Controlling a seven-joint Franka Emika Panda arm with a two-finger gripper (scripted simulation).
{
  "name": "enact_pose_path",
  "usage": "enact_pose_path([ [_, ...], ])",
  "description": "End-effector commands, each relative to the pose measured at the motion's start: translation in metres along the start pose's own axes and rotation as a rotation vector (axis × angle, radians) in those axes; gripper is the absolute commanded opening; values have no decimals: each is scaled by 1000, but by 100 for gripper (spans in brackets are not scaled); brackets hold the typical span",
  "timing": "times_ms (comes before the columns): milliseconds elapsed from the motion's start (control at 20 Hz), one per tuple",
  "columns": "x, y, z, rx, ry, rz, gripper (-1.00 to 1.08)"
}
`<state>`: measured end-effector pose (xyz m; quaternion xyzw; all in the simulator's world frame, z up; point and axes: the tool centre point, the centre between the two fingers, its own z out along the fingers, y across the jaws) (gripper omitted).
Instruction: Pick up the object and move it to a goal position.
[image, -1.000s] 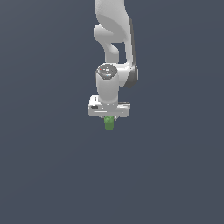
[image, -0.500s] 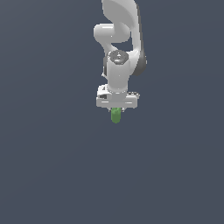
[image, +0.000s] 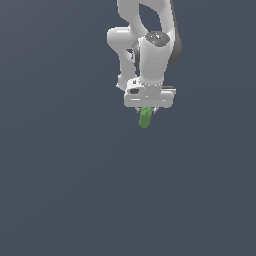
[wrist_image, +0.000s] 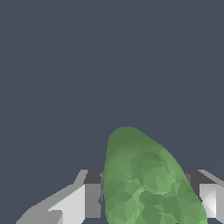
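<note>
The object (image: 145, 118) is a small bright-green stubby cylinder with rounded ends, hanging from the white gripper (image: 148, 111) in the exterior view. The gripper is shut on its upper part, and the lower end sticks out below, slightly tilted. In the wrist view the object (wrist_image: 142, 179) fills the space between the two fingers (wrist_image: 81, 201), one on each side of it. The arm's white links rise above the gripper to the top of the exterior view. No goal marker shows in either view.
A plain dark grey-blue surface (image: 60, 190) lies all around and under the gripper. Nothing else appears on it.
The arm has carried the object toward the exterior view's right and a little upward in the picture. The grip on the object has stayed the same.
</note>
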<state>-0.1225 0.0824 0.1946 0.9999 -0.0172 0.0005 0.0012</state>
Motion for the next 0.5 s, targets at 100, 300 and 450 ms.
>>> enact_pose_path([
  [100,-12,-17,-17,0,-1,1,-100],
  [300,-17,-26,-25,1,-1,1,-100],
  [450,-18,-28,-27,1,-1,1,-100],
])
